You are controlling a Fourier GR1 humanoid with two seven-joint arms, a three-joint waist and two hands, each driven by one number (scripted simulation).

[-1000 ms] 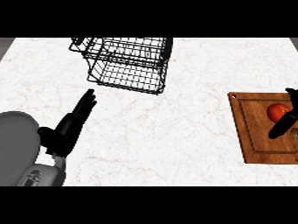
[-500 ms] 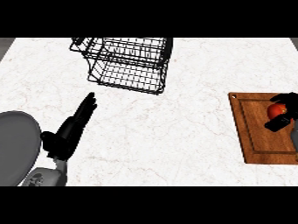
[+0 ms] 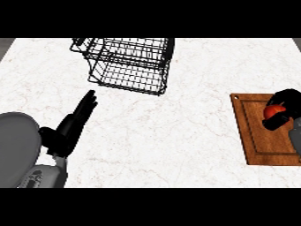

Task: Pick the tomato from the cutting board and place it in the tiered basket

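Observation:
A red tomato (image 3: 272,110) sits on the wooden cutting board (image 3: 262,141) at the right edge of the head view. My right hand (image 3: 291,107) is over it with fingers and thumb curled round it, hiding most of it. The black wire tiered basket (image 3: 128,64) stands at the back of the counter, left of centre, well away from the board. At the lower left my left hand (image 3: 73,124) rests open, fingers straight and pointing toward the basket.
The white marble counter (image 3: 178,128) stretches between the basket and the board. My grey left forearm (image 3: 9,148) fills the lower left corner. The counter's far edge runs just behind the basket.
My right hand has lowered onto the tomato and curled its fingers round it. The left hand has barely shifted.

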